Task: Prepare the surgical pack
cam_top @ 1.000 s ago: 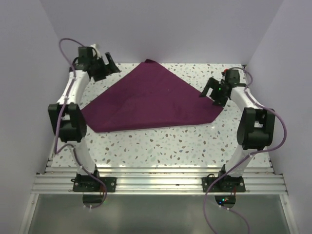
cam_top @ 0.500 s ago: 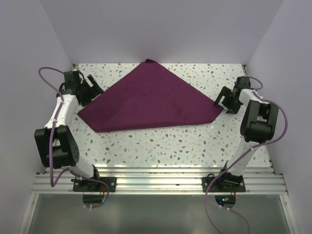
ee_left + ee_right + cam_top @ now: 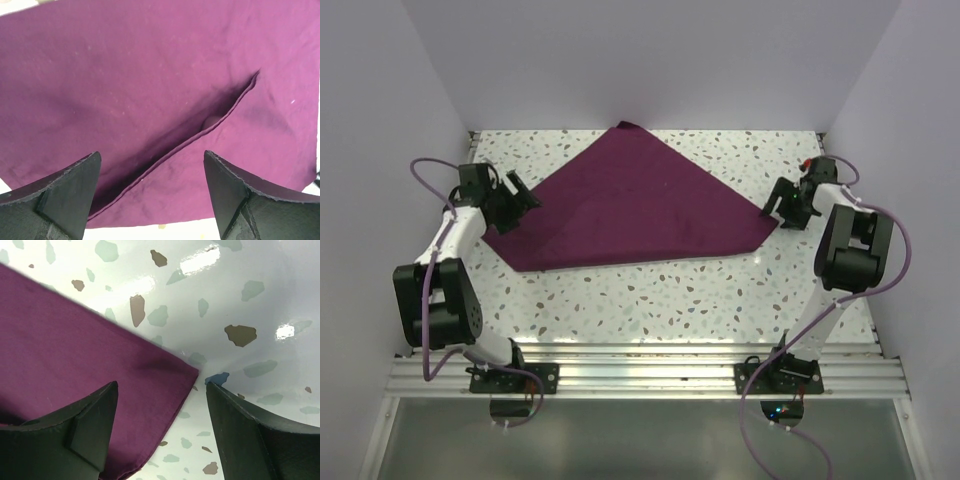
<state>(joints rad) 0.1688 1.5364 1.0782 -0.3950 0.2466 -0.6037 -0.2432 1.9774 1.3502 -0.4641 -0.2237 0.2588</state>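
Observation:
The surgical pack (image 3: 635,210) is a dark purple cloth folded flat into a wide triangle on the speckled table, its point at the back. No gauze or clamps show. My left gripper (image 3: 525,203) is open over the cloth's left corner; in the left wrist view the cloth (image 3: 150,90) fills the frame, with a hemmed fold edge (image 3: 200,132) running between the fingers. My right gripper (image 3: 775,205) is starting to close at the cloth's right corner; in the right wrist view that corner (image 3: 187,372) lies between the fingers, just above the table.
The white speckled table (image 3: 650,300) is enclosed by pale purple walls on the left, back and right. A metal rail (image 3: 640,365) runs along the near edge where the arm bases are bolted.
Both arms have swung outward and down from the back to the cloth's left and right corners. The cloth's left corner has not moved. The left gripper stays open; the right one is starting to close.

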